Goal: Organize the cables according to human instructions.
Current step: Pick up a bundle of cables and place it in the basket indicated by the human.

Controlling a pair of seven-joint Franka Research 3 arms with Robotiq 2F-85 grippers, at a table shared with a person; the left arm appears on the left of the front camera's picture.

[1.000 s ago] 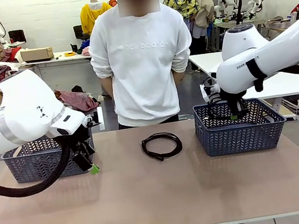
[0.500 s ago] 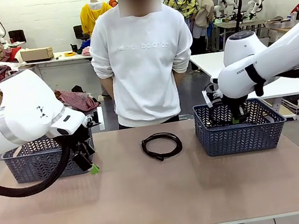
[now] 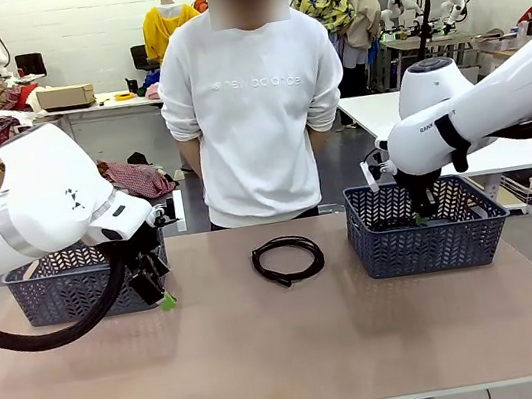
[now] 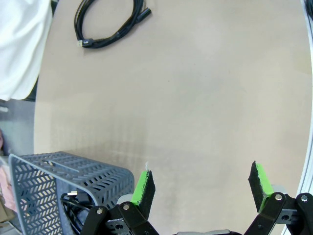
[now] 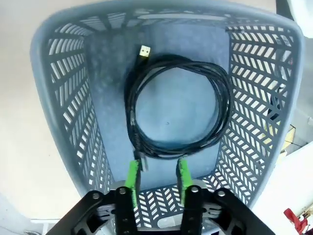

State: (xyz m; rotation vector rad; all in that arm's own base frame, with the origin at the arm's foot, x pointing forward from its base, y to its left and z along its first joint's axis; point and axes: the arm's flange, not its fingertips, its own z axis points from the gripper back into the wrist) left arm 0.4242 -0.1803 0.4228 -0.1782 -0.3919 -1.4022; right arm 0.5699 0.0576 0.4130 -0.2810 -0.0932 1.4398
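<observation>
Inside basket [image 5: 63,98], 1 coiled cable [image 5: 131,112], just beyond parted right hand [image 5: 157,165]

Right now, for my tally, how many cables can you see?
3: table coil; right-basket coil; left-basket cord, partly seen, so more may hide there.

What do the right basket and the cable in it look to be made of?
The right basket looks like moulded plastic, matte blue-grey: thin walls pierced by regular herringbone slots. The cable looks rubber- or PVC-jacketed, black with slight sheen, flexing in a loose coil; its plug tip looks metal.
</observation>
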